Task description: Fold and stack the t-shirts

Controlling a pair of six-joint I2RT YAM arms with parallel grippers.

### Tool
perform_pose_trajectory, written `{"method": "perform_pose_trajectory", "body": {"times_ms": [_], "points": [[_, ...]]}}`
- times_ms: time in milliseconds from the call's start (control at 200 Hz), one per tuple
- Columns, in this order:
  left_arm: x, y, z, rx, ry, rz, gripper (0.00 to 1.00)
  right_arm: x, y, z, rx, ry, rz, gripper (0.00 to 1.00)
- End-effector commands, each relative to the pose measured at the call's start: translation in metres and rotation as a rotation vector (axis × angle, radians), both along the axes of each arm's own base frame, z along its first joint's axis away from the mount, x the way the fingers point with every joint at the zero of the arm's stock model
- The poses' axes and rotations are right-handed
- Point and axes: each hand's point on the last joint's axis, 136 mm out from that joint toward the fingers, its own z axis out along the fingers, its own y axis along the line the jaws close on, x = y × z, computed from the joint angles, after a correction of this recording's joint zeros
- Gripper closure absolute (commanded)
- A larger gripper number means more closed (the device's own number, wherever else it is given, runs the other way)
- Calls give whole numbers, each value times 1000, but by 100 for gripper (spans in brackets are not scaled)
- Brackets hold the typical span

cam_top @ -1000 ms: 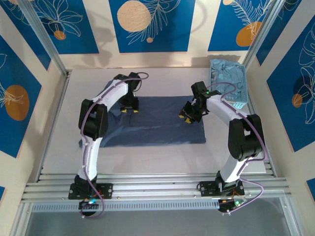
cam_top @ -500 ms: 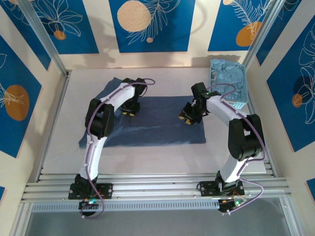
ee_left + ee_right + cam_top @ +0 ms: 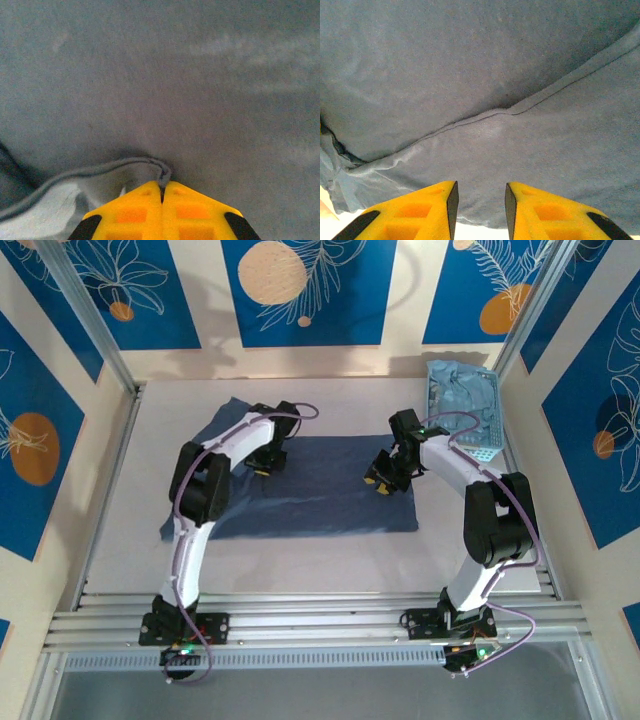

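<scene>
The dark shirt [image 3: 320,495] lies spread flat mid-table, its long side running 9 to 3 o'clock. The left gripper [image 3: 262,466] is down on the shirt's 10 o'clock part. In the wrist view its fingers [image 3: 135,212] are pressed together on a raised loop of hem [image 3: 125,165], with a paler layer showing under the lifted edge. The right gripper [image 3: 381,481] hovers near the 3 o'clock edge with its fingers [image 3: 437,207] apart and nothing between them, above a seam [image 3: 510,111]. At 2 o'clock the basket [image 3: 482,454] holds crumpled pale cloth [image 3: 458,395], probably the other shirts.

The shirt looks light, limp and thin. It will likely sag and drag wherever it is unsupported, and a single layer could slip from a shallow pinch. Doubled hems and seams look like the firmest holds, ideally two points on one edge so the fold carries over evenly.
</scene>
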Motion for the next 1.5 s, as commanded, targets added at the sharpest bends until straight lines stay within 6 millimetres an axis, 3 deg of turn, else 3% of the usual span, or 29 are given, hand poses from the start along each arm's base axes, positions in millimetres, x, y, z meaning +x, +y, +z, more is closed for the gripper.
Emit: {"method": "perform_pose_trajectory", "body": {"times_ms": [0, 195, 465, 490, 540, 585, 710, 790, 870, 1000, 1115, 1400, 1490], "points": [[-3, -18, 33, -70, -79, -77, 100, -5, 3, 5, 30, 5, 7, 66], [-21, -34, 31, -94, -72, -204, 100, -5, 3, 4, 34, 9, 9, 66], [-25, -28, 14, -43, -36, -226, 100, -6, 6, 4, 46, 15, 17, 65], [-24, -27, 15, -36, -40, -221, 90, -7, 6, 3, 45, 18, 18, 65], [-19, -27, 20, -32, -58, -206, 57, -8, 5, 3, 42, 19, 19, 64], [-15, -28, 31, -38, -88, -184, 41, -10, 3, 3, 32, 22, 17, 63], [-14, -24, 73, -81, -173, -81, 36, -18, -11, -3, -16, 42, -14, 60], [-28, -6, 89, -124, -174, 48, 37, -24, -22, -8, -28, 60, -53, 61], [-52, 21, 87, -189, -136, 214, 41, -29, -30, -12, -53, 85, -72, 61], [-97, 74, 58, -248, -34, 462, 53, -41, -37, -23, -86, 151, -95, 62], [-123, 114, 31, -279, 41, 636, 61, -54, -44, -34, -124, 226, -126, 62], [-142, 183, -20, -176, 135, 852, 73, -89, -74, -65, -233, 456, -191, 62], [-145, 204, -25, -113, 124, 887, 75, -100, -84, -68, -274, 502, -206, 62]]}}
